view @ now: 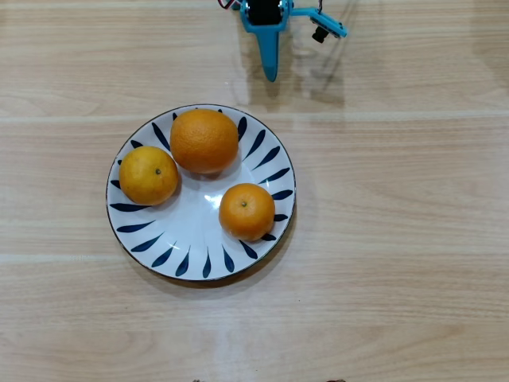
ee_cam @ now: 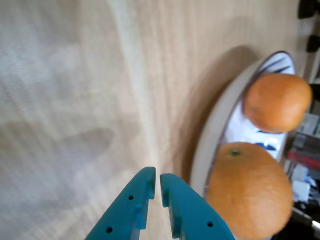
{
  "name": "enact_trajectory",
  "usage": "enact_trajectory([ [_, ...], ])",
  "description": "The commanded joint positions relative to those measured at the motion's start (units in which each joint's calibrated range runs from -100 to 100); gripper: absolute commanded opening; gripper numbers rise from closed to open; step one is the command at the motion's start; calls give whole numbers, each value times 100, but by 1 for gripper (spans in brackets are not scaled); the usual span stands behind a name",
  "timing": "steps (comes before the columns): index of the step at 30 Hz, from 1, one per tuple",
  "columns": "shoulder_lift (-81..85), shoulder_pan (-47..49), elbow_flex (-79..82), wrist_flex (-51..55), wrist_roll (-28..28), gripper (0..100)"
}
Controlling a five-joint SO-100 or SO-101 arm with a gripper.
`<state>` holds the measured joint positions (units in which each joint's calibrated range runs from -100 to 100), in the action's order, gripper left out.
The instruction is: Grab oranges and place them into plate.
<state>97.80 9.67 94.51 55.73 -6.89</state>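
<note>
All three oranges (view: 204,141) already sit on the plate (view: 171,255); keep your jaws together, empty, clear at the far counter (view: 413,239).

Light wood-grain table (view: 413,239); blue-leaf plate (view: 151,243) lies flat on it, near centre.

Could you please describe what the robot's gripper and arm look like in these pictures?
The gripper is bright blue plastic with two flat, tapering fingers that carry small round holes. In the overhead view it appears as a slim blue wedge below a black block, with a side bracket in the same blue and red wiring at the top edge.
</note>
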Motion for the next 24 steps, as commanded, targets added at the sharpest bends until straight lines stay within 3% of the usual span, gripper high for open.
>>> enact_trajectory([
  [1, 152, 187, 214, 130, 40, 2],
  [24, 178, 251, 350, 70, 161, 2],
])
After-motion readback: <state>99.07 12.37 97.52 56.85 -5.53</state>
